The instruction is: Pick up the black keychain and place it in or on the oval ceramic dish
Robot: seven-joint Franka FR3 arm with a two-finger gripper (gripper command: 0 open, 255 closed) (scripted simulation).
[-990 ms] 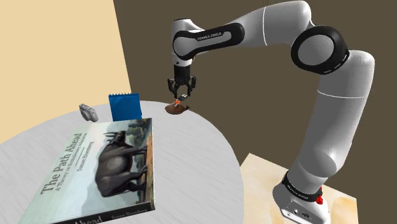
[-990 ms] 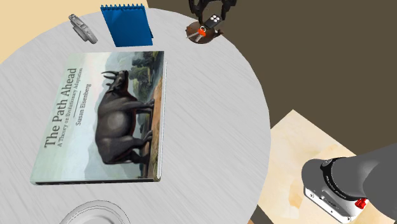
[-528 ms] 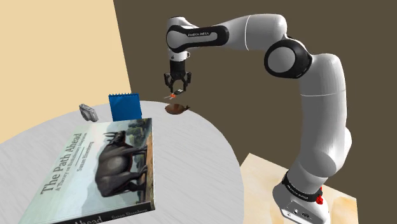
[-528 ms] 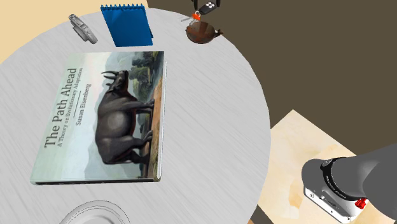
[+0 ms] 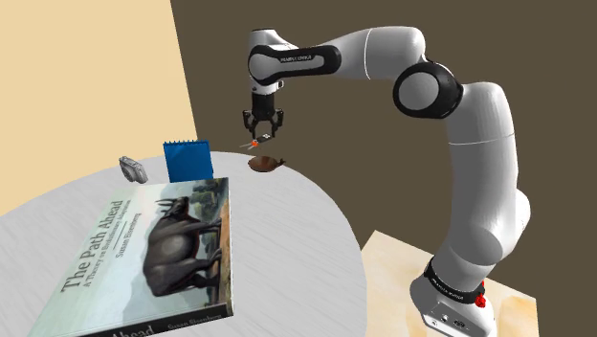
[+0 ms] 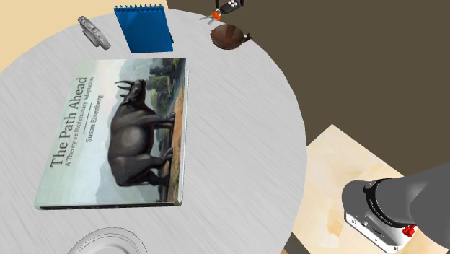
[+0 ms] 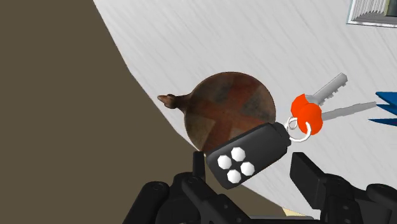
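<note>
Wrist view: the gripper (image 7: 249,168) is clamped on the black keychain (image 7: 253,149) at its fob. The fob's white buttons face the camera, and two keys, both orange-headed, sit on its ring. Just beyond it the brown dish (image 7: 226,111) lies near the edge of the round table (image 7: 242,38). In the shoulder view the keychain hangs in the air above the dish, apparently a little toward the blue notepad (image 5: 187,159). A large book (image 5: 158,244) lies well apart.

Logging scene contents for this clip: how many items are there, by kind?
Book: 1
Blue notepad: 1
Keychain, in the end effector: 1
Brown round object: 1
Small grey object: 1
Pale dish: 1
Total: 6
</note>
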